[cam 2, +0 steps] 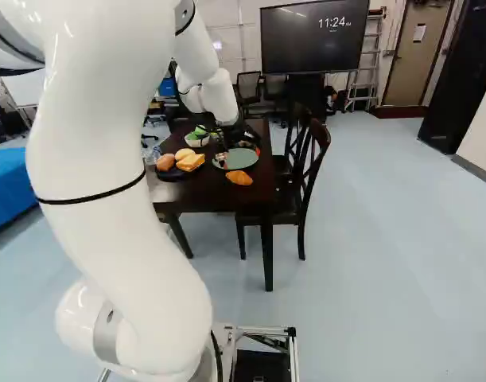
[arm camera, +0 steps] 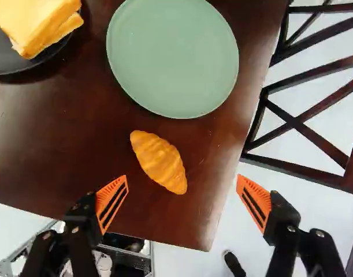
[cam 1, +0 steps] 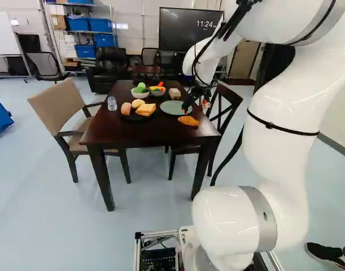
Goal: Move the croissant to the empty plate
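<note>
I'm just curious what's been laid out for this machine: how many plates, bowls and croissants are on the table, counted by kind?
Plates: 2 (green plate, dark plate)
Bowls: 2 (in the left base view, left bowl, right bowl)
Croissant: 1
Total: 5

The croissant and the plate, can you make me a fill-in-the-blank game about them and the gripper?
1. Count each croissant on the table: there is just ____.
2. The empty plate is coloured ____.
3. The gripper is ____, not shut.
4. Its pads are coloured ____.

Missing words: one; green; open; orange.
</note>
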Available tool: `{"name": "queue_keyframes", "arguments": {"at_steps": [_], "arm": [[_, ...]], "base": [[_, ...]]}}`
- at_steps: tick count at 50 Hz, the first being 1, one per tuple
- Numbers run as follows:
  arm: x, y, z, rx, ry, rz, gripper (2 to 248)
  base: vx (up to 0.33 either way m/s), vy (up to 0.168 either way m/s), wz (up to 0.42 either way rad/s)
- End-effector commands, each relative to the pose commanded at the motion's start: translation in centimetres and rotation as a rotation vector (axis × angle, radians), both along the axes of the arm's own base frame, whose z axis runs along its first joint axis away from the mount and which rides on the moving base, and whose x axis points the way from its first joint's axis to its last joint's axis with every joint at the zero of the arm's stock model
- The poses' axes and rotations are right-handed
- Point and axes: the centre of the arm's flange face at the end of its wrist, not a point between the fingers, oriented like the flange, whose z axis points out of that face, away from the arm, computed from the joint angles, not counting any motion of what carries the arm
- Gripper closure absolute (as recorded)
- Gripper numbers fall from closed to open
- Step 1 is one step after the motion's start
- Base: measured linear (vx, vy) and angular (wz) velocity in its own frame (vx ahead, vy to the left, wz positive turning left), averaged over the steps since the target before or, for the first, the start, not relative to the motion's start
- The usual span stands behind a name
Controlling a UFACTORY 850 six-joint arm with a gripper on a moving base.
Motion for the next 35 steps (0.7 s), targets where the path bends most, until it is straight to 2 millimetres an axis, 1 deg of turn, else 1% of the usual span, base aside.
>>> {"name": "queue_keyframes", "arguments": {"at_steps": [35], "arm": [[0.00,0.00,0.00,-0.151,0.028,0.335,3]], "base": [[0.000,0.000,0.000]]}}
